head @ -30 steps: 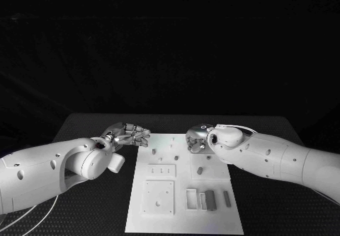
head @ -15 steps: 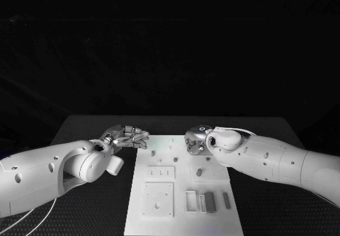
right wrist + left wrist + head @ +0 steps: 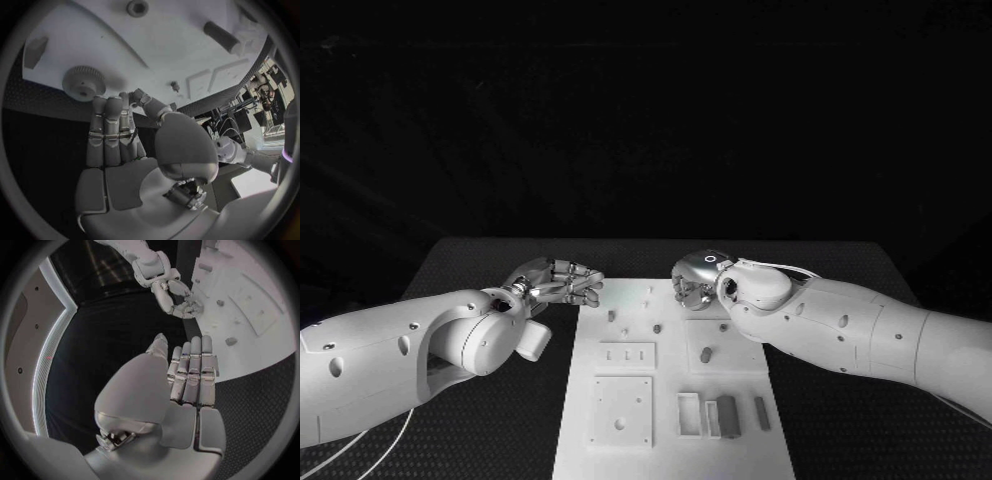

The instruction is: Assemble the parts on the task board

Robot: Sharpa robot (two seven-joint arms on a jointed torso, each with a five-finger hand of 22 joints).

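Note:
The white task board (image 3: 740, 440) lies lengthwise in the middle of the black table. Grey bar-shaped parts (image 3: 728, 410) lie beside a small white tray (image 3: 689, 412) at its near right, and short pegs (image 3: 705, 353) stand further up. My right hand (image 3: 695, 284) hangs over the board's far right corner. In the right wrist view its fingers (image 3: 112, 125) stretch straight toward a round toothed gear (image 3: 83, 82) at the board's (image 3: 156, 45) edge and hold nothing. My left hand (image 3: 561, 282) hovers just left of the board's far corner, fingers (image 3: 190, 370) straight and empty.
A square plate (image 3: 620, 408) and a small slotted plate (image 3: 627, 352) sit on the board's left half. A dark peg (image 3: 220, 36) and a small nut (image 3: 137, 7) lie beyond the gear. Bare black table (image 3: 848, 440) flanks the board on both sides.
The whole picture has shifted slightly. My right hand has edged a little toward the board's far edge; the left hand has barely moved. Nothing was picked up.

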